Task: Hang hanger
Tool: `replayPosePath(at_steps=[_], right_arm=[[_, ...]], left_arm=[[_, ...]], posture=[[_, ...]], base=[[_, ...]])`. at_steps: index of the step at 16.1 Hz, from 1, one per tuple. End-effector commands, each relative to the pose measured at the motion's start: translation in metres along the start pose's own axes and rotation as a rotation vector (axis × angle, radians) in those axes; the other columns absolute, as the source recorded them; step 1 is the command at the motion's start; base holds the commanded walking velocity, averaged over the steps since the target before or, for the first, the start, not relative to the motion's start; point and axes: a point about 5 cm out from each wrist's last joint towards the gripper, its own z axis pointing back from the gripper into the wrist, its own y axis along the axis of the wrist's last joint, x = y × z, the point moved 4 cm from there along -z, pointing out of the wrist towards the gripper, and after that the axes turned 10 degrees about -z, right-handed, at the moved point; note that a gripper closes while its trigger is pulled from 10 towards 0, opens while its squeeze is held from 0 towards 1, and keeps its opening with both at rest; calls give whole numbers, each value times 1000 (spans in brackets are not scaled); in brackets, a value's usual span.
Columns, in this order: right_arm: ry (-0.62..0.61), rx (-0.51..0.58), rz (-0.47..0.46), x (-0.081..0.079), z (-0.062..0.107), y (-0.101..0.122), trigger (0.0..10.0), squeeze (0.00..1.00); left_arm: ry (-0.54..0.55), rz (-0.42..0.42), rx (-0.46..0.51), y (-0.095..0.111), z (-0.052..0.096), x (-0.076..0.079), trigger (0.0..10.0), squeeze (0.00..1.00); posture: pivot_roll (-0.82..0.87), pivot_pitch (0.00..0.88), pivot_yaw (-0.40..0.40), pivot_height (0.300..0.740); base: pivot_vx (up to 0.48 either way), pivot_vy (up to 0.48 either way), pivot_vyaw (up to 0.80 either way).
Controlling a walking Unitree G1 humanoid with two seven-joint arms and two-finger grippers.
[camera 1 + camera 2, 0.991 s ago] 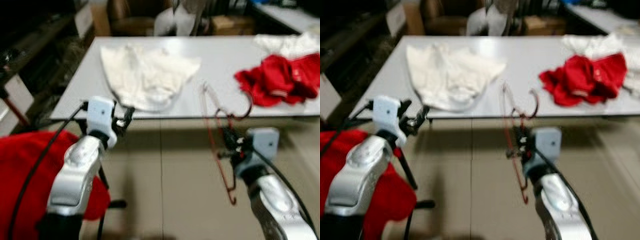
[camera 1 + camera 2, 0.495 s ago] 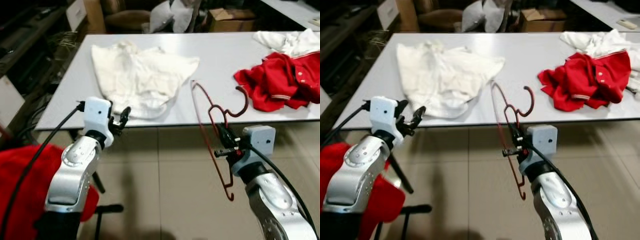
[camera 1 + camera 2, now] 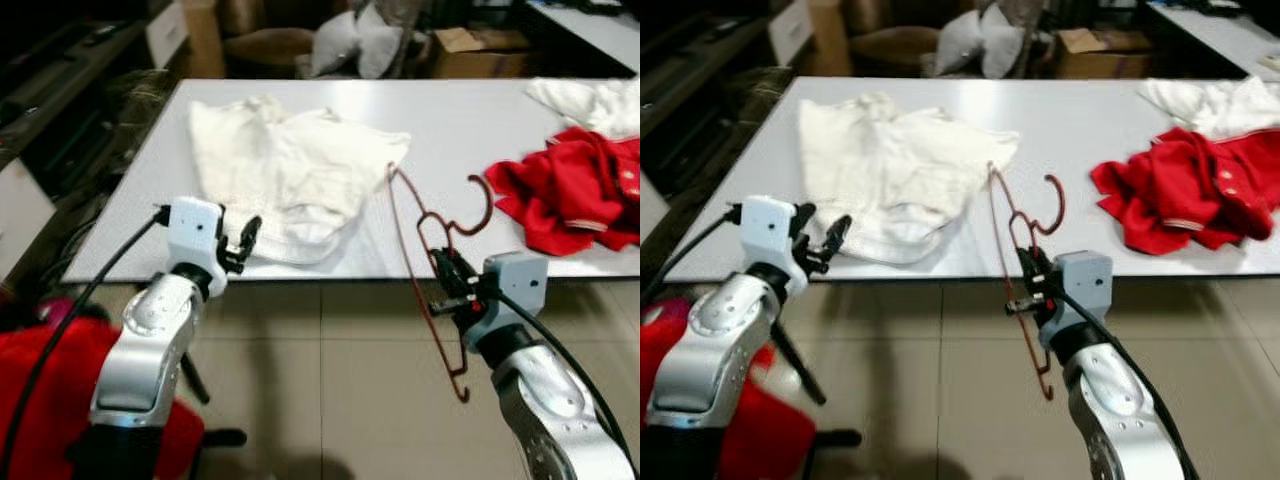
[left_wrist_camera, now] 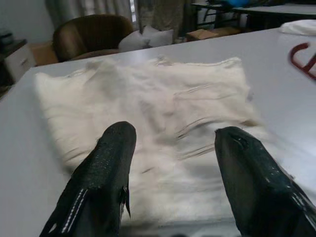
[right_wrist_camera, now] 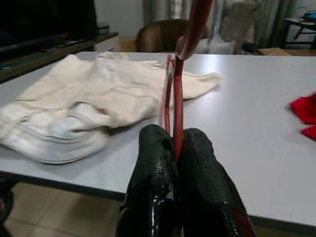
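Gripping hanger (image 3: 425,260), right gripper (image 3: 447,283) closed

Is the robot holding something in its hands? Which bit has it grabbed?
Yes. The right hand is shut on the red hanger, pinching its thin wire frame just below the hook. The left hand is open and holds nothing, near the white garment.

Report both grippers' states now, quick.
Left gripper: open, holding nothing, near the white garment.
Right gripper: shut on the red hanger.

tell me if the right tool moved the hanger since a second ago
Cannot tell: the camera shifted. The right tool is shut on the hanger, level with the table edge as before.
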Motion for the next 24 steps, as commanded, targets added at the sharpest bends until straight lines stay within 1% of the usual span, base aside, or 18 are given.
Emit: replayPosePath(at_steps=[1,4,5,6,8,9,10,11,12,13,15,16,17,18,20,22,23,24], right_arm=[[-13,14,12,5,1,4,10000,0],[-7,16,16,3,2,4,10000,0],[-13,10,-1,3,1,3,10000,0],[-6,8,-15,3,1,3,10000,0],[-9,17,11,6,2,5,10000,0],[1,9,28,7,2,5,10000,0],[5,0,27,8,3,4,10000,0],[10,-3,24,9,3,4,10000,0],[40,-18,43,7,5,3,10000,0],[52,-26,54,7,6,2,10000,0],[50,-33,51,9,7,1,10000,0],[51,-34,47,9,7,1,10000,0],[55,-36,41,7,7,0,10000,0],[57,-38,40,6,7,-1,10000,0],[64,-41,41,5,7,-2,10000,0],[67,-39,49,5,7,-2,10000,0],[66,-37,50,5,7,-1,10000,0],[63,-35,54,6,7,-1,10000,0]], left_arm=[[-28,0,5,2,-2,8,10000,0],[-41,-7,6,2,-2,10,10000,0],[-43,-8,6,2,-3,10,10000,0],[-47,-10,6,2,-2,11,10000,0],[-57,-22,1,0,-1,12,10000,0],[-93,-12,3,0,0,15,10000,0],[-124,-46,-20,-4,2,15,10000,0],[-150,-80,-28,-6,3,15,10000,114],[-212,-183,-39,-10,7,10,10000,1000],[-255,-256,-51,-12,9,8,10000,1000],[-372,-394,-127,-26,17,6,10000,1000],[-408,-442,-149,-31,19,5,10000,1000],[-499,-479,-200,-40,27,4,10000,0],[-525,-482,-235,-46,28,2,10000,0],[-565,-552,-296,-59,29,-2,10000,0],[-528,-627,-314,-63,21,-12,10000,0],[-533,-681,-337,-67,19,-18,10000,0],[-527,-764,-359,-71,17,-25,10000,0]], posture=[[7,27,35,740],[7,26,37,740],[8,25,39,740],[8,25,39,740],[8,24,39,740],[9,24,38,740],[9,24,39,740],[10,23,40,740],[10,23,42,740],[10,23,43,740],[10,23,45,740],[9,22,47,740],[10,20,49,740],[9,18,49,740],[5,12,53,740],[4,6,56,740],[3,3,57,740],[3,0,59,740]], base=[[307,0,0],[299,0,0],[296,0,0],[296,0,-800],[285,0,-400],[0,0,0],[0,0,0],[0,0,0],[0,0,0],[0,0,0],[0,0,0],[0,0,0],[0,0,0],[0,0,0],[0,0,0],[0,0,0],[0,0,0],[0,0,0]])
